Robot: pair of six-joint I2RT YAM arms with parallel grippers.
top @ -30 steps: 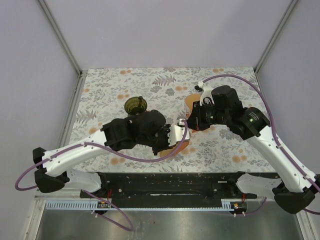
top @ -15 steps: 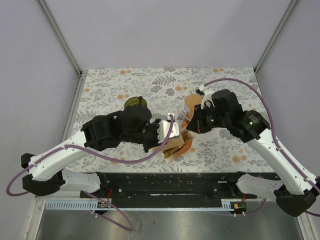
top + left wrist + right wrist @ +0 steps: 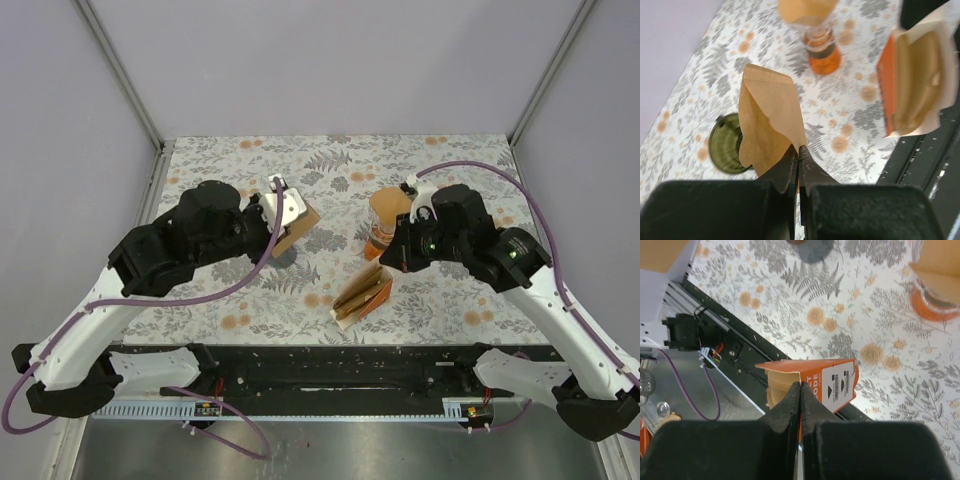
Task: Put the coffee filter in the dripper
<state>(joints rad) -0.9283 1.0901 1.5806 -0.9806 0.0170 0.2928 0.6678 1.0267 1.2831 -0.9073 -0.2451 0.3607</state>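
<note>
A flat brown paper coffee filter [image 3: 767, 117] hangs from my left gripper [image 3: 799, 150], which is shut on its lower corner. The dark green dripper [image 3: 726, 143] stands on the table just below and left of the filter. In the top view the filter [image 3: 299, 224] sticks out beside the left gripper [image 3: 287, 212], and the arm hides the dripper. My right gripper [image 3: 800, 386] is shut, its tips pinching the edge at the open end of the orange filter box [image 3: 832, 381]. I see the box's edge between its fingers. That box [image 3: 363, 296] is held above the table.
A clear glass vessel [image 3: 384, 218] with an orange base and a brown paper top stands right of centre, close to the right wrist. The black rail [image 3: 330, 365] runs along the near table edge. Grey walls close in the other three sides.
The left arm has swung back and to the left, carrying the filter from the box to above the dripper. The box is still held up in the right gripper. The right gripper shifted slightly right.
</note>
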